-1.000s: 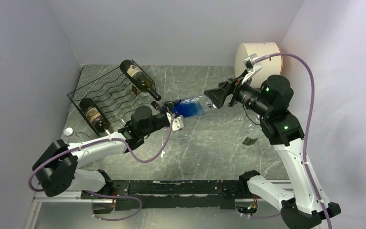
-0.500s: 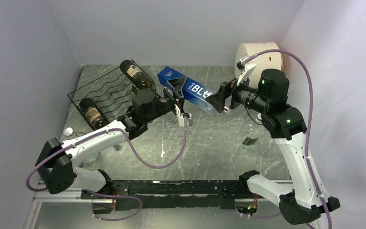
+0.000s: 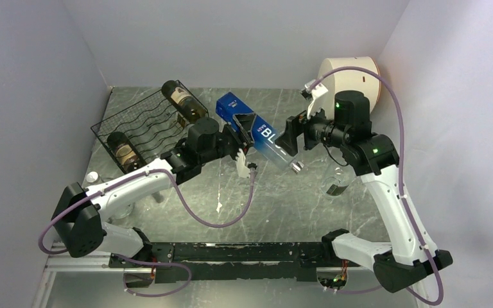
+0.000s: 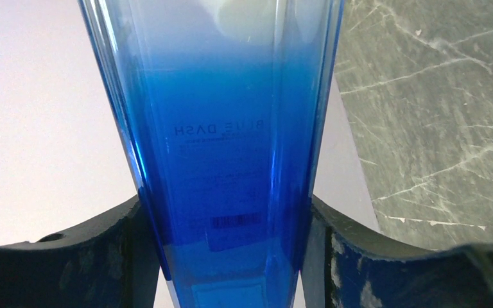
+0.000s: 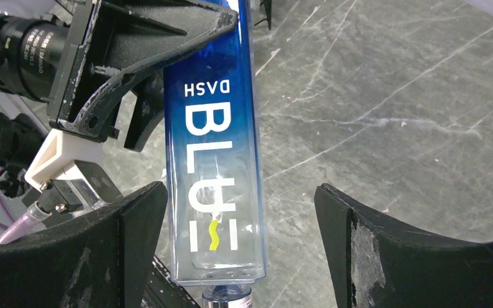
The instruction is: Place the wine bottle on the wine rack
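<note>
Blue wine bottle (image 3: pixel 263 135) pinched in left claw (image 4: pixel 224 205); right claw (image 5: pixel 241 192) spread around its neck end.

The bench (image 3: pixel 282 205) was dark grey-green stone with pale veins. The wine rack (image 3: pixel 142 128) stood on it at the far left corner. Just on the rack's near side stood a white-capped clear bottle (image 3: pixel 92 178). Well to the rack's right, in the other far corner, sat a cream cylinder (image 3: pixel 343 80). Nearer than that was a clear glass item (image 3: pixel 337 186) (partly hidden, its kind unclear).
</note>
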Motion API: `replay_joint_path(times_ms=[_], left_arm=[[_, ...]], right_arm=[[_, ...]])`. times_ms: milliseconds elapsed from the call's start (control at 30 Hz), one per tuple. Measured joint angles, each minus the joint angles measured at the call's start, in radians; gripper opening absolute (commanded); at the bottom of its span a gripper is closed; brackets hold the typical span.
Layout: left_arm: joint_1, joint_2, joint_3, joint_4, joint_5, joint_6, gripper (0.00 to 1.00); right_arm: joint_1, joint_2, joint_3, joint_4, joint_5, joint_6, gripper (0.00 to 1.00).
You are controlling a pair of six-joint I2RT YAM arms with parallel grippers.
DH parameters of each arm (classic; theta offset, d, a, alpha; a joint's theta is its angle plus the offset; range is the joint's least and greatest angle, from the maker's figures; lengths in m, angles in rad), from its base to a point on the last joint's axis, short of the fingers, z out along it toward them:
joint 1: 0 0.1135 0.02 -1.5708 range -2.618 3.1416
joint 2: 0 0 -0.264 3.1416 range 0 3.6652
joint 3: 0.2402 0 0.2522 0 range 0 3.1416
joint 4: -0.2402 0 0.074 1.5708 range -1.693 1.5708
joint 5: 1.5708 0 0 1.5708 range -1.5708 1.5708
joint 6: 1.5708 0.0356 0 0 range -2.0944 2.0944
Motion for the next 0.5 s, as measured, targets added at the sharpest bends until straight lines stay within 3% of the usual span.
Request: replay_joint_path(times_ms=[500], left_arm=[[0.0,0.0,0.0,-0.04,0.004,0.011,0.07]], right_arm=[[0.08,0.023,-0.114,0.001,-0.011,-0.005,0.87]])
